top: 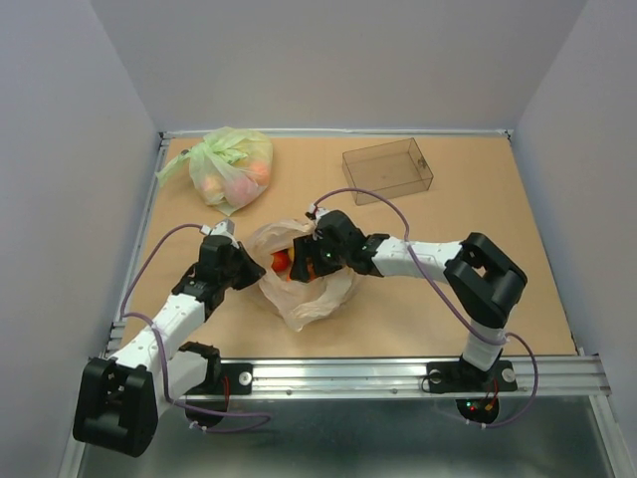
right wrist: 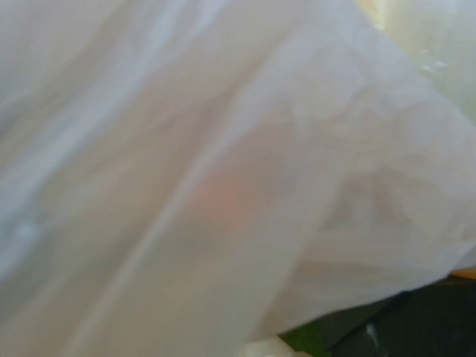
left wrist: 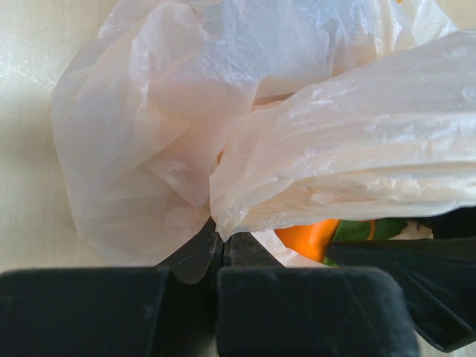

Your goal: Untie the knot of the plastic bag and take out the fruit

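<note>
Peach-orange crinkly thin plastic bag [top: 311, 301] clamped in left gripper [left wrist: 222, 244]; right gripper [top: 305, 262] at bag opening, film-covered, jaws mostly open, cannot tell if moving

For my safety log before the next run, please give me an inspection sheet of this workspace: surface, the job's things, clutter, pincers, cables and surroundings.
Surface: brown tabletop, flat.
Job's things: pale peach plastic bag, crumpled at the centre between the arms; fruit inside, orange and green pieces showing past the film; knot cannot be made out.
Clutter: green bag with pinkish fruits, far left; clear box, at the back, just right of centre, nothing seen inside.
Grippers: left pincer shut on the plastic bag's film; right pincer at the bag's mouth, fingers partly covered by film, mostly open, whether moving cannot be told.
Cables: purple cables loop along both arms.
Surroundings: pale walls on three sides; metal rail at the near edge.
</note>
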Robot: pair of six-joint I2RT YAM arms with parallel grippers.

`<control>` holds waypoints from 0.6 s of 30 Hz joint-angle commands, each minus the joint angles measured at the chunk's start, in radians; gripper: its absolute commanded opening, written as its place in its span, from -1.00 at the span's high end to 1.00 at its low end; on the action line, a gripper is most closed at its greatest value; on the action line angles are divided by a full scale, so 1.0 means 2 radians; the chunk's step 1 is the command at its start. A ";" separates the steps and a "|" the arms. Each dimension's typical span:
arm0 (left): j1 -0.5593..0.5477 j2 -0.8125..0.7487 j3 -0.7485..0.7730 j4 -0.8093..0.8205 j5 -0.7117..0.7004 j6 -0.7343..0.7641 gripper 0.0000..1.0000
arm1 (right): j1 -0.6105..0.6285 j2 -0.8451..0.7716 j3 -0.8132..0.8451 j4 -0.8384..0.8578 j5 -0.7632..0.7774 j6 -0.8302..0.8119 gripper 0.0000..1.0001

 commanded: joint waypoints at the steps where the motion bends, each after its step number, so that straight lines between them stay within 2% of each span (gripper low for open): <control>1: -0.008 0.004 0.001 0.028 0.008 0.002 1.00 | 0.008 0.009 -0.006 0.042 -0.056 -0.014 -0.57; 4: -0.012 0.007 0.002 0.036 0.008 -0.003 1.00 | 0.011 0.008 -0.006 0.041 -0.061 -0.018 -0.35; 5: -0.013 0.008 0.002 0.042 0.008 -0.005 1.00 | 0.013 0.005 -0.007 0.041 -0.060 -0.019 -0.16; 7: -0.016 0.009 0.006 0.045 0.007 -0.006 1.00 | 0.015 -0.011 -0.008 0.041 -0.053 -0.023 0.06; 8: -0.018 0.008 0.008 0.046 0.002 -0.006 1.00 | 0.016 -0.017 -0.008 0.040 -0.051 -0.023 0.29; 12: -0.019 -0.001 0.026 0.046 -0.018 0.004 1.00 | 0.016 -0.059 0.000 0.028 -0.028 -0.036 0.67; 14: -0.019 -0.004 0.034 0.043 -0.035 0.017 1.00 | 0.016 -0.085 0.001 0.024 -0.014 -0.042 0.77; 18: -0.019 -0.002 0.066 0.033 -0.064 0.044 1.00 | 0.016 -0.113 0.002 0.011 0.036 -0.064 0.85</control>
